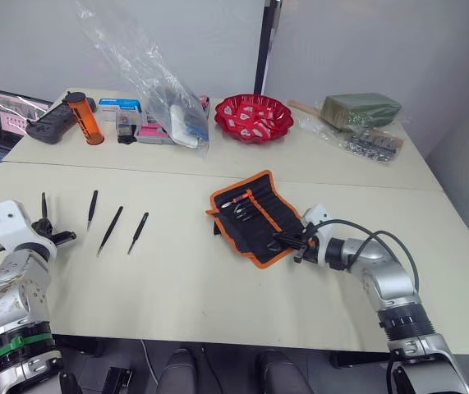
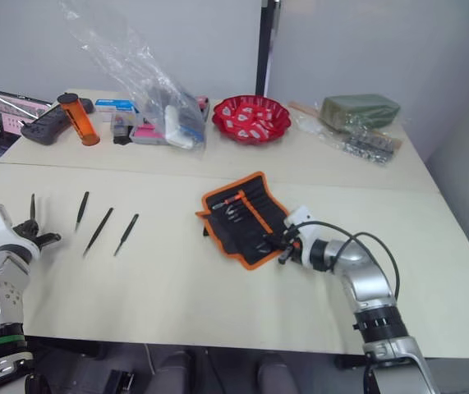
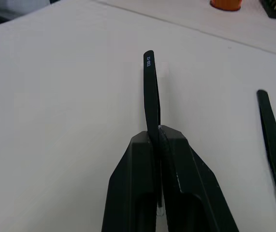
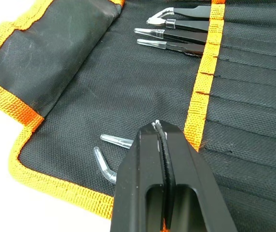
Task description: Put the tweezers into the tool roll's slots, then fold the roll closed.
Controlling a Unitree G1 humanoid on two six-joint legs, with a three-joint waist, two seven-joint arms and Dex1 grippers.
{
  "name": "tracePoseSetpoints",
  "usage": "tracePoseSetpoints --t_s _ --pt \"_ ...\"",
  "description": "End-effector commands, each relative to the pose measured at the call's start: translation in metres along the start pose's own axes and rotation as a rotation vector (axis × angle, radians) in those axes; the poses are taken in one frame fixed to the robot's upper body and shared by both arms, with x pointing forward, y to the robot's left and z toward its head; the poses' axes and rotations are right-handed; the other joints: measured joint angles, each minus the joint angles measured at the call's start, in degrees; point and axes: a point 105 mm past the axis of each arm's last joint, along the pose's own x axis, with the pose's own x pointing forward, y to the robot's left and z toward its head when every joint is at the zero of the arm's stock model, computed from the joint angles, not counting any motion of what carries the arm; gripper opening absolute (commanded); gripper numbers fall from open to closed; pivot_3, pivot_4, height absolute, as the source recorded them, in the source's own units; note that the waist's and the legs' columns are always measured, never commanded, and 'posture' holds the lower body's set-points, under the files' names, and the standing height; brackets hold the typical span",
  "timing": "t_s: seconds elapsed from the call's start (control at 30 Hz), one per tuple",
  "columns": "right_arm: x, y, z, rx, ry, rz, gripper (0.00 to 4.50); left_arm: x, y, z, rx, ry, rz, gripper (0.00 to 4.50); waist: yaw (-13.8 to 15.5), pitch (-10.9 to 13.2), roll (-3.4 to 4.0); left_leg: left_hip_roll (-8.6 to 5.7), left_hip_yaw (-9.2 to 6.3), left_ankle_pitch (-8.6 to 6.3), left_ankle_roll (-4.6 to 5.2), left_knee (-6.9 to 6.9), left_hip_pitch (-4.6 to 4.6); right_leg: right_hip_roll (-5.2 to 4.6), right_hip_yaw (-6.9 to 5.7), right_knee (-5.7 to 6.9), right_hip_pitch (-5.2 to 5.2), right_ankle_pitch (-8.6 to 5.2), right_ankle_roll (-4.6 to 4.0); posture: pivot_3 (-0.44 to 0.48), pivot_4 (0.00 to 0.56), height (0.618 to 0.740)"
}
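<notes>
The left pincer [image 3: 158, 137] is closed on 1 tweezer [image 3: 150, 92] above the worktop [image 1: 177, 279]. The right pincer [image 4: 159, 133], closed with no tweezer in it, hovers over the open tool roll [image 1: 255, 215]; 3 tweezers [image 1: 112, 223] lie loose.

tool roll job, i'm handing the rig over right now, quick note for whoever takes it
Left end effector: shut on one tweezer, at the table's left edge.
Right end effector: shut, holding no tweezer, over the open tool roll near its orange slot band.
Done: several tweezers already sit in the slots, tips showing.
Left: three loose tweezers on the table left of the roll, plus the one held. Slot all, then fold the roll closed.
</notes>
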Motion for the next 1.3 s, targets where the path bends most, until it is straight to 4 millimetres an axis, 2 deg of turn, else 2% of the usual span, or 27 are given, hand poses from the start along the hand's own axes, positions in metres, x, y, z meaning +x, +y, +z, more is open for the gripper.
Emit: tracePoseSetpoints --t_s 0.03,0.1,0.17,0.2,0.37,0.47,0.63,0.7,0.77,0.97,1.07,1.3 --pt "0.0 -0.001 -0.01 0.021 0.032 -0.013 0.0 -0.006 -0.025 0.045 0.054 -0.148 -0.126 0.01 -0.01 0.0 0.0 0.0 0.0 0.0 0.0 0.0 0.0 0.0 0.0 0.0 0.0 0.0 0.0 0.0 0.15 0.729" --pt "0.001 -0.003 -0.01 0.023 0.032 -0.018 0.0 -0.008 -0.045 0.058 0.103 -0.177 -0.223 0.01 0.03 0.02 -0.03 0.0 -0.01 0.0 -0.01 0.0 -0.01 0.01 -0.02 0.0 0.0 0.0 0.0 0.0 0.15 0.729" --pt "-0.001 -0.007 -0.012 0.029 0.035 -0.041 0.0 -0.016 -0.082 0.069 0.27 -0.191 -0.424 0.01 0.03 0.02 -0.04 -0.01 -0.01 0.01 -0.02 0.0 -0.01 0.0 -0.01 0.0 0.0 0.0 0.0 0.0 0.15 0.729" --pt "-0.001 -0.007 -0.012 0.032 0.034 -0.047 0.0 -0.02 -0.096 0.07 0.339 -0.185 -0.503 0.01 0.04 0.02 -0.04 -0.01 -0.02 0.01 -0.02 0.01 -0.02 0.01 -0.02 -0.01 -0.01 0.0 -0.01 0.0 0.15 0.729" --pt "-0.001 -0.006 -0.015 0.043 0.026 -0.063 0.0 -0.048 -0.163 0.073 0.459 -0.134 -0.918 0.01 -0.17 0.03 -0.02 -0.01 0.02 0.0 -0.02 0.0 -0.01 0.0 0.0 -0.03 -0.01 0.0 -0.01 0.0 0.15 0.729" --pt "-0.004 -0.006 -0.008 0.061 -0.027 -0.084 0.0 -0.066 -0.194 0.071 0.5 -0.091 -1.108 0.01 -0.11 0.06 0.02 -0.01 -0.01 0.01 -0.01 0.0 -0.08 0.01 -0.01 -0.02 -0.04 0.0 0.0 0.0 0.15 0.729" --pt "-0.013 -0.004 0.015 0.066 -0.156 -0.089 0.0 -0.084 -0.224 0.061 0.565 -0.007 -1.283 0.01 -0.12 0.31 0.33 -0.02 0.0 0.02 0.01 0.0 -0.14 0.01 0.02 -0.03 -0.08 -0.01 0.03 0.0 0.15 0.729" --pt "-0.021 -0.005 0.031 0.069 -0.247 -0.099 0.0 -0.082 -0.241 0.061 0.576 -0.002 -1.3 0.01 0.22 0.41 0.46 -0.03 -0.06 0.03 0.02 0.0 -0.23 0.01 -0.02 -0.01 -0.12 -0.02 0.05 0.0 0.15 0.729" --pt "-0.023 -0.009 0.037 0.079 -0.28 -0.13 0.0 -0.083 -0.25 0.056 0.593 0.034 -1.337 0.01 0.01 0.44 0.5 -0.05 -0.06 0.04 0.03 0.04 -0.33 0.02 0.0 0.0 -0.22 -0.02 0.08 0.0 0.15 0.729" --pt "-0.017 -0.011 0.026 0.06 -0.228 -0.153 0.0 -0.102 -0.274 0.036 0.65 0.133 -1.466 0.01 -0.48 0.51 0.61 -0.05 -0.05 0.04 0.06 0.01 -0.51 0.04 0.03 0.05 -0.45 0.01 0.11 0.0 0.15 0.729" --pt "-0.013 -0.009 0.016 0.063 -0.186 -0.151 0.0 -0.105 -0.281 0.026 0.677 0.191 -1.466 0.01 -0.26 0.51 0.61 -0.06 -0.05 0.05 0.06 0.03 -0.66 0.04 0.04 0.07 -0.6 0.01 0.11 0.0 0.15 0.729" --pt "-0.009 -0.009 0.003 0.076 -0.139 -0.153 0.0 -0.1 -0.279 0.01 0.726 0.292 -1.402 0.01 -0.25 0.51 0.62 -0.06 -0.06 0.06 0.07 0.14 -0.86 0.04 0.04 0.16 -0.78 0.02 0.12 0.0 0.15 0.729"
